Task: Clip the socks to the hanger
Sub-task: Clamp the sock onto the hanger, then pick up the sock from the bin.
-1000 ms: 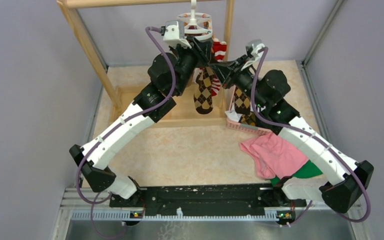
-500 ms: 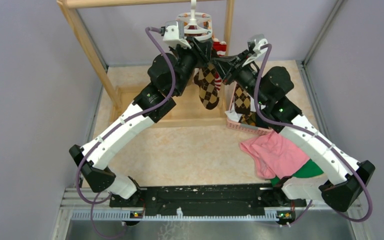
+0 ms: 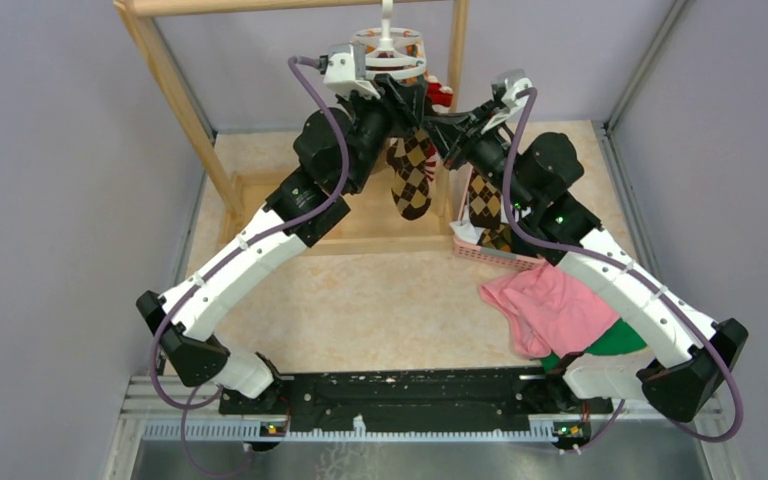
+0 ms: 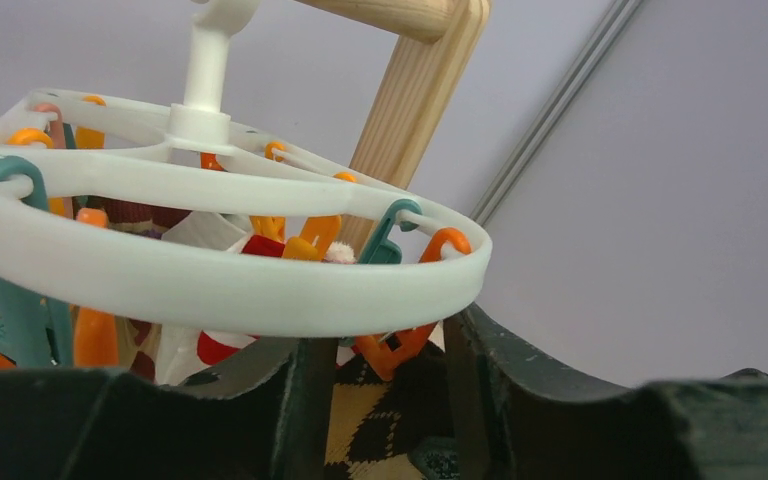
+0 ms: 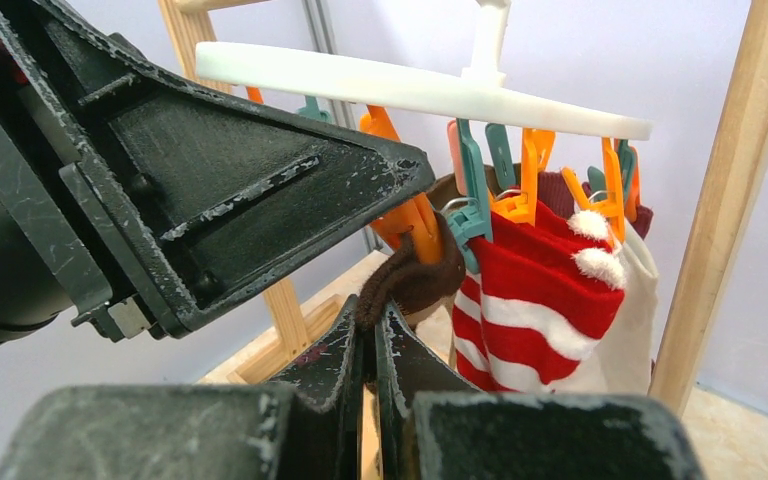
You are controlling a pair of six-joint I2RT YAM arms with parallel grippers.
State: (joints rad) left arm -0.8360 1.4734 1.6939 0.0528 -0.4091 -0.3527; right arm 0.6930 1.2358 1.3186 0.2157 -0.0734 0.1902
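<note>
Wooden rack (image 3: pixel 173 85) carries the hanger (image 5: pixel 360 80) at the far side. The argyle sock (image 3: pixel 410 180) hangs beneath the ring with its long axis straight down and its cuff uppermost. Your right gripper (image 5: pixel 370 325) is pinched nearly closed on the brown cuff. The cuff sits directly above the fingertips, touching the lower end of an orange clip (image 5: pixel 415 225). Left gripper (image 4: pixel 380 350) straddles an orange clip, likely the same one; cannot tell whether it presses. Judgement: cuff goes upward into the clip mouth, and the right arm moves it.
</note>
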